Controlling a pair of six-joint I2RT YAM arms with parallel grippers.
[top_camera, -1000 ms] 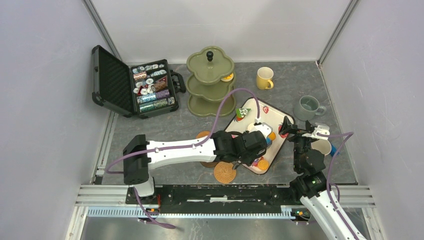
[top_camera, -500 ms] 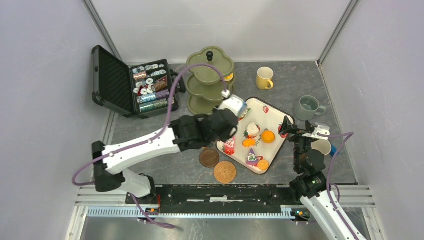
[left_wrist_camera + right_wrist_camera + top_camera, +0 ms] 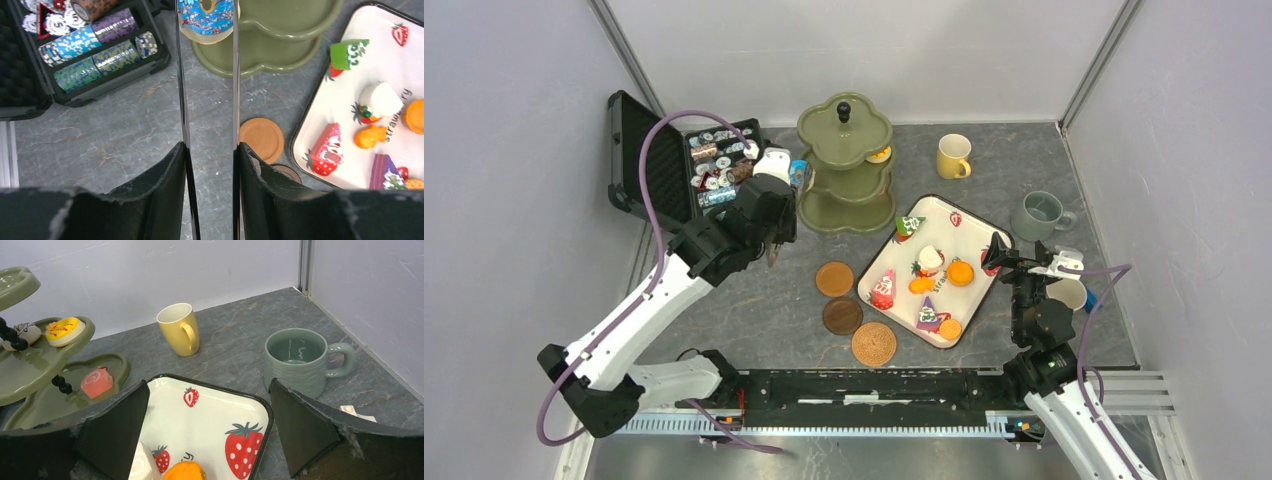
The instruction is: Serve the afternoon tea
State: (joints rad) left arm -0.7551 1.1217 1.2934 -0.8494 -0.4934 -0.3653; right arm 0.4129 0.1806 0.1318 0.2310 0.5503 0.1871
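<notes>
My left gripper (image 3: 790, 173) is shut on a blue iced donut (image 3: 207, 16), held just left of the olive-green three-tier stand (image 3: 844, 165), over the edge of its lower tier (image 3: 280, 30). Several toy cakes lie on the strawberry-print tray (image 3: 944, 232). My right gripper (image 3: 207, 390) stands open above the tray's right end, nothing between its fingers. A yellow-topped cake (image 3: 62, 330) and a pink roll (image 3: 96, 382) sit on the stand. The yellow mug (image 3: 952, 156) and grey-green mug (image 3: 1039, 215) stand at the back right. Three brown coasters (image 3: 842, 315) lie left of the tray.
An open black case of poker chips (image 3: 694, 175) lies at the back left, close behind my left gripper. A pale mug (image 3: 1069, 292) is partly hidden behind the right arm. Walls close in the table on three sides.
The left arm has swung from the tray to the back left, carrying the blue donut to the stand's left side. The right arm has not moved.
</notes>
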